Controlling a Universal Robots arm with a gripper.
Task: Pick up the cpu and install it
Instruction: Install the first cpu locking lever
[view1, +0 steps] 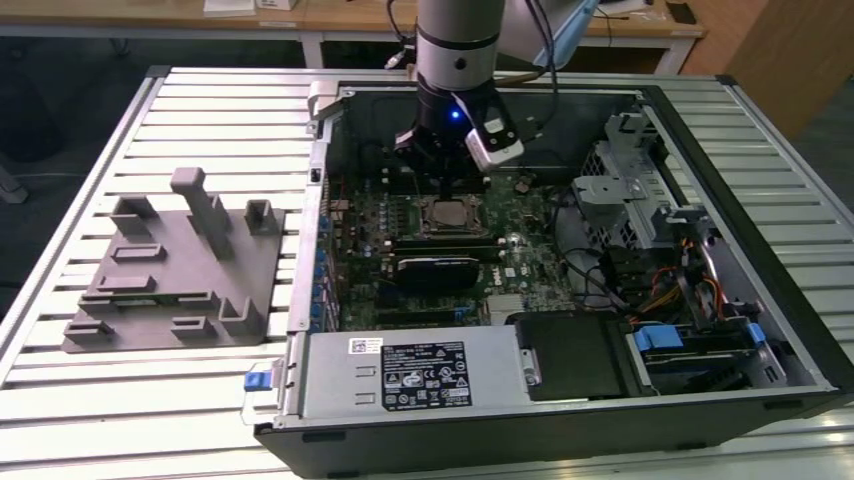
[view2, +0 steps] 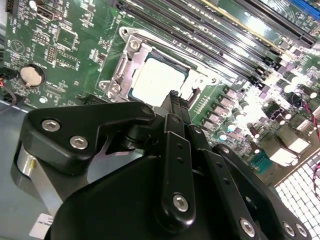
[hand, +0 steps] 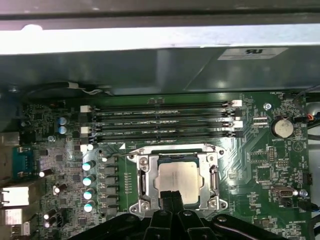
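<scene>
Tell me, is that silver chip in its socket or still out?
In. The cpu lies flat inside the metal socket frame on the motherboard, in both wrist views. Whether it is latched, cannot tell.

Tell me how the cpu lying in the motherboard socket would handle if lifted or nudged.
The cpu looks a flat, rigid square, so it likely stays stiff and won't roll. Its smooth metal top probably offers little grip. Sitting low inside the socket frame, it would likely resist sideways pushes.
</scene>
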